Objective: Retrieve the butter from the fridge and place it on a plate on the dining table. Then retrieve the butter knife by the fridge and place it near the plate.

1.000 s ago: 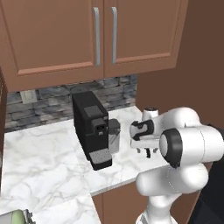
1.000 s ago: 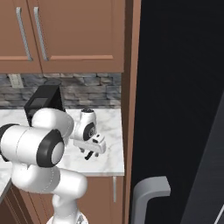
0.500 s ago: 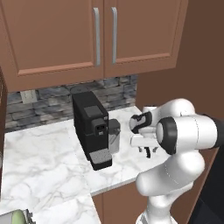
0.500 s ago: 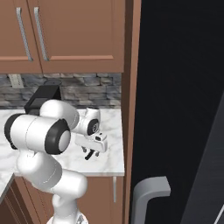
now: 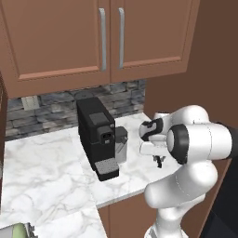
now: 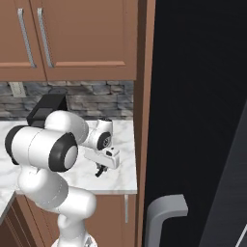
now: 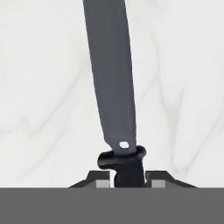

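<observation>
Coffee machine (image 5: 101, 137) beside gripper (image 7: 127, 179) — open around butter knife (image 7: 111, 83).

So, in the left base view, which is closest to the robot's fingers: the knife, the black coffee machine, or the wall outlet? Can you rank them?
1. The butter knife: its handle sits right between the fingers, on the marble counter.
2. The black coffee machine: to the left of them on the counter.
3. The wall outlet: farthest, on the stone backsplash at far left.
</observation>
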